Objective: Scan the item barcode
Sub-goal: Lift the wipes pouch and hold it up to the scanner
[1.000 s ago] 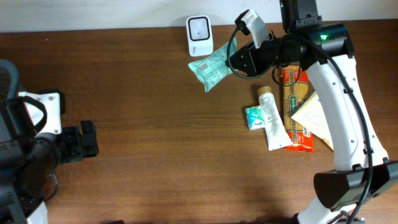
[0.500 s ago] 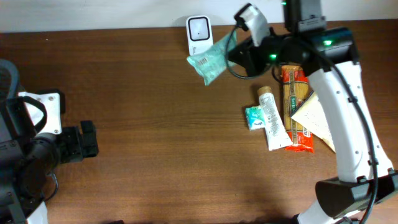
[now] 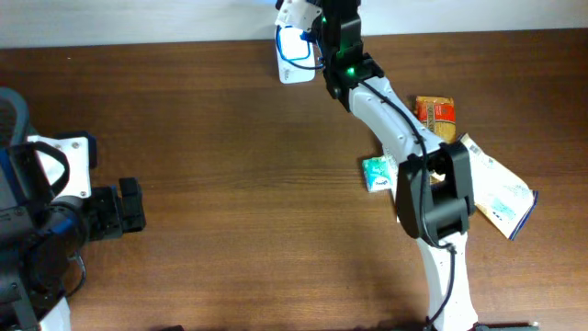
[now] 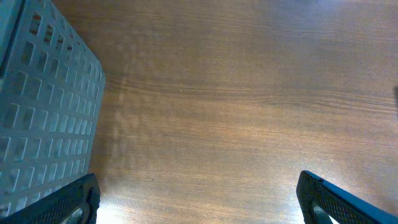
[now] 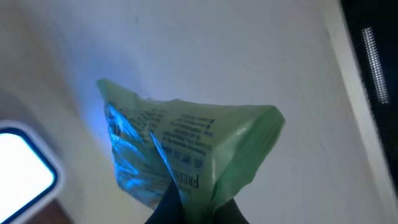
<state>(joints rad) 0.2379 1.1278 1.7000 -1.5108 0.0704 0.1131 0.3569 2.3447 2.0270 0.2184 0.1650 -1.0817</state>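
Near scanner [image 3: 288,72]: right gripper [image 5: 193,210] pinched tight on green packet [image 5: 186,152], blue-lit. Far left of scanner: left gripper [image 4: 199,208] spread wide, empty, over table [image 4: 249,93].

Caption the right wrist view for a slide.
Green packet pinched in the right fingers, lit blue near the white scanner.

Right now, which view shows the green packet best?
Right wrist: the green packet sits mid-frame, pinched in the right gripper, print lit blue. Overhead, the arm hides it beside the scanner. Left wrist shows none of it.
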